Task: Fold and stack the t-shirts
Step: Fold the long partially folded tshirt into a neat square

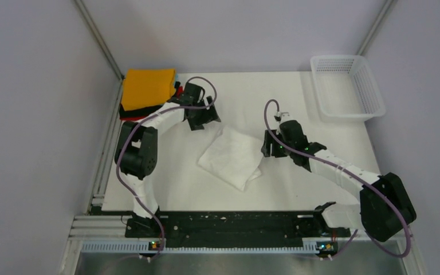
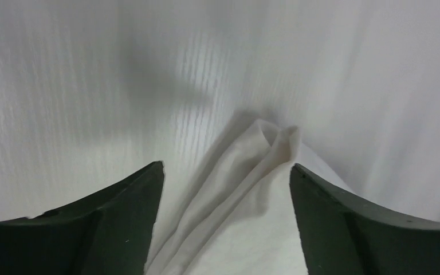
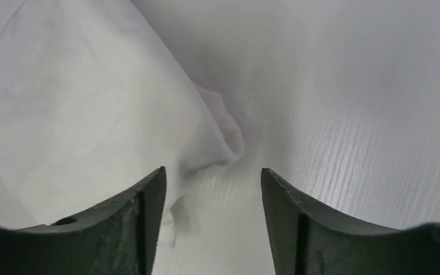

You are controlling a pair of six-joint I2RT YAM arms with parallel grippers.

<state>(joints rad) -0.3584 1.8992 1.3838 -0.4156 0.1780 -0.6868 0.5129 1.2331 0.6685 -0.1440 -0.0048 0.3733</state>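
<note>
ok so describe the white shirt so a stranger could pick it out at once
Start at the white table, then look to its middle, between the left gripper and the right gripper. The white t-shirt lies there alone, loosely folded and set askew; unlike the orange-topped stack in the far left corner, it is pale and wrinkled.

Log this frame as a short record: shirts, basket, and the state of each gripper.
loose shirt: wrinkled white cloth t-shirt, partly folded, mid-table
stack: pile of folded shirts, orange on top, far left corner
basket: white plastic lattice basket, far right corner
left gripper: open, a corner of the white shirt ahead between its fingers
right gripper: open, over the white shirt's edge
held: nothing
</note>
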